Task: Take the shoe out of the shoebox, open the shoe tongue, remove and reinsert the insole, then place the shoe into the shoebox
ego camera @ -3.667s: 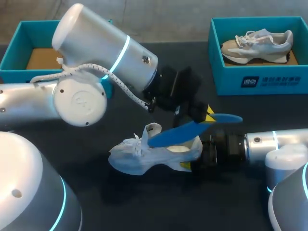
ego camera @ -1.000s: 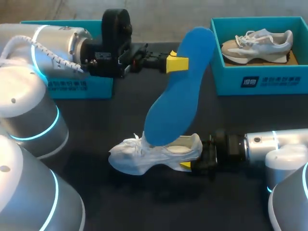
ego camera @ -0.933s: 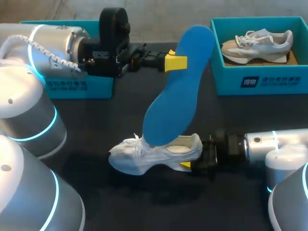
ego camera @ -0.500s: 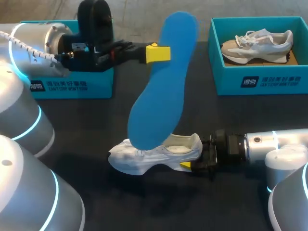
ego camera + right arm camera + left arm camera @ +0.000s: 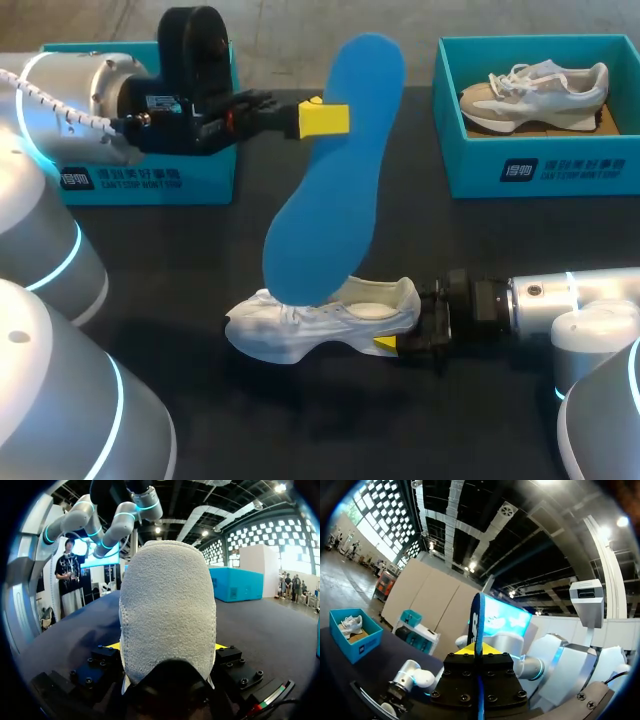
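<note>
A white shoe [image 5: 320,322] lies on its sole on the dark table, toe to the left. My right gripper [image 5: 398,340] is shut on its heel; in the right wrist view the grey heel [image 5: 167,610] fills the gap between the yellow fingertips [image 5: 112,645]. My left gripper [image 5: 322,118] is raised above the table, shut on the upper part of a large blue insole [image 5: 335,180]. The insole hangs slanted, with its lower end over the shoe's laces. In the left wrist view the insole [image 5: 478,625] shows edge-on between the fingers of that gripper [image 5: 478,651].
A teal shoebox [image 5: 540,170] at the back right holds a second, grey-and-white shoe [image 5: 535,88]. Another teal shoebox [image 5: 130,180] stands at the back left, partly hidden behind my left arm [image 5: 70,100]. My right arm [image 5: 560,300] lies low along the table.
My left gripper has moved left with the insole, so its lower end shifted from over the shoe's opening toward the laces. The right gripper and shoe have not moved.
</note>
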Robot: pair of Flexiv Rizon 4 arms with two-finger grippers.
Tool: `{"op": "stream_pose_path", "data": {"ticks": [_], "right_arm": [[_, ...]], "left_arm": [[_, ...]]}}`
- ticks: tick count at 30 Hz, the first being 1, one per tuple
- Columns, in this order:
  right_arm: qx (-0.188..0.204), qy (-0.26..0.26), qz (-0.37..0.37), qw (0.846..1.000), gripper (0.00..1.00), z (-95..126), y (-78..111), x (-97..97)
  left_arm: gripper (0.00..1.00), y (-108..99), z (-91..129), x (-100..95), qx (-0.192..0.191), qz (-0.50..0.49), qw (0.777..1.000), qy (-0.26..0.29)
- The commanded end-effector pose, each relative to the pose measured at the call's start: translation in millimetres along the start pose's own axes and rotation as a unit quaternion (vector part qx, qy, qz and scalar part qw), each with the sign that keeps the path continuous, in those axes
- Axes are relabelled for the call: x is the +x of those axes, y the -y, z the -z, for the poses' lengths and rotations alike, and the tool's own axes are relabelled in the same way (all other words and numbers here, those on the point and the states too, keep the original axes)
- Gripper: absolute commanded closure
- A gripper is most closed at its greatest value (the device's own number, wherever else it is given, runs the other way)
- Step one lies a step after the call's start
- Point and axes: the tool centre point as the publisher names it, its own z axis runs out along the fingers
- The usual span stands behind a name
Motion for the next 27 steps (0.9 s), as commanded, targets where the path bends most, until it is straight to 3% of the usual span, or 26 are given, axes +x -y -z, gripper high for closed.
{"op": "stream_pose_path", "data": {"ticks": [1,11,27], "right_arm": [[0.001,0.000,0.000,1.000,1.00,-0.2,1.7,0.4],[0.001,0.000,0.000,1.000,1.00,-0.2,1.7,0.4],[0.001,0.000,0.000,1.000,1.00,-0.2,1.7,0.4]], "left_arm": [[1.00,1.1,-8.0,11.3,-0.010,0.001,1.000,0.004],[1.00,-3.3,-13.2,31.0,-0.031,-0.003,0.999,0.014],[1.00,5.5,-6.6,30.9,-0.047,0.041,0.998,0.007]]}}
